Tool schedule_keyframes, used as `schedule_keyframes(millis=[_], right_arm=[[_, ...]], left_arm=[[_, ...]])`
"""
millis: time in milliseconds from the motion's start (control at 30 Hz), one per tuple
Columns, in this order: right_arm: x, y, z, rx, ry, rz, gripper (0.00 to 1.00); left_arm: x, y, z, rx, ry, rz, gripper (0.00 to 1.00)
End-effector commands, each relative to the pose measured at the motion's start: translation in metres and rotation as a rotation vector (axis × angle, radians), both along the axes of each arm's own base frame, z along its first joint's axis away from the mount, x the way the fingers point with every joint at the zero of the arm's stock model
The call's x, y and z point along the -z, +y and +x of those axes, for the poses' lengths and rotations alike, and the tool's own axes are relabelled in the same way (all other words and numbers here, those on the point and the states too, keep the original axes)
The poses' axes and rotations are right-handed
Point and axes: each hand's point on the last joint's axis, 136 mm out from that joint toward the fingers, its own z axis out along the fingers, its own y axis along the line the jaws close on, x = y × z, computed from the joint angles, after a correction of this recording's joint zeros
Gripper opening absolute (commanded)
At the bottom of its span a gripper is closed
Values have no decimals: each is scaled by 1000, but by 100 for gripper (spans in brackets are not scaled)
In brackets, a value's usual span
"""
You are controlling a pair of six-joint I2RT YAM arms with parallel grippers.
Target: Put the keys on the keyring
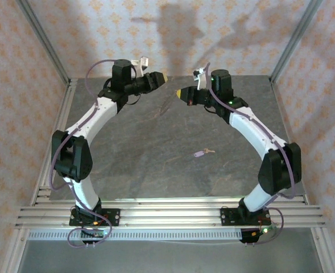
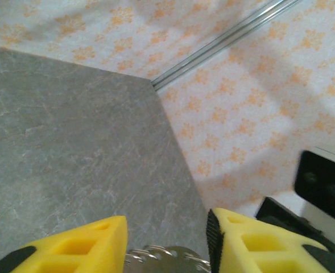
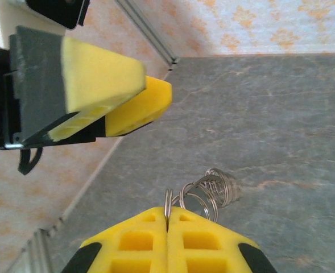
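Top external: key [image 1: 201, 152] lies on table [image 1: 144, 148], well apart from left gripper [image 1: 162, 76] and right gripper [image 1: 181, 92], both raised. Right wrist: right gripper pinched together on silver keyring [image 3: 204, 196], coils sticking out past the tips. Left wrist: left gripper's fingers [image 2: 70, 247] apart, ridged silver bit [image 2: 164, 257] between them at frame edge; held or not, cannot tell

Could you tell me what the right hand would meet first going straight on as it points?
The right hand, shut on the keyring, would probably meet the left hand first: its yellow fingers sit close ahead, slightly off-line. Depth is unclear, so it might slip past.
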Motion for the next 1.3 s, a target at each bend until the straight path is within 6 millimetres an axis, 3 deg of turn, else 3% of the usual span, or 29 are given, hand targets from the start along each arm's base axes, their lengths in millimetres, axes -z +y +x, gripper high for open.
schedule_keyframes(millis=[0,133,300,567,1267], right_arm=[[-34,13,-1,-111,-33,125,0],[-33,18,0,-140,16,174,0],[-38,19,-5,-155,48,216,0],[-46,20,-15,-181,82,260,0],[-57,16,-28,-182,71,329,0]], left_arm=[[-28,-12,-14,87,-71,-53,48],[-34,-5,-26,65,-110,-37,60],[-31,1,-37,44,-115,-22,64],[-38,-8,-57,124,-175,-96,49],[-38,-31,-71,215,-194,-97,47]])
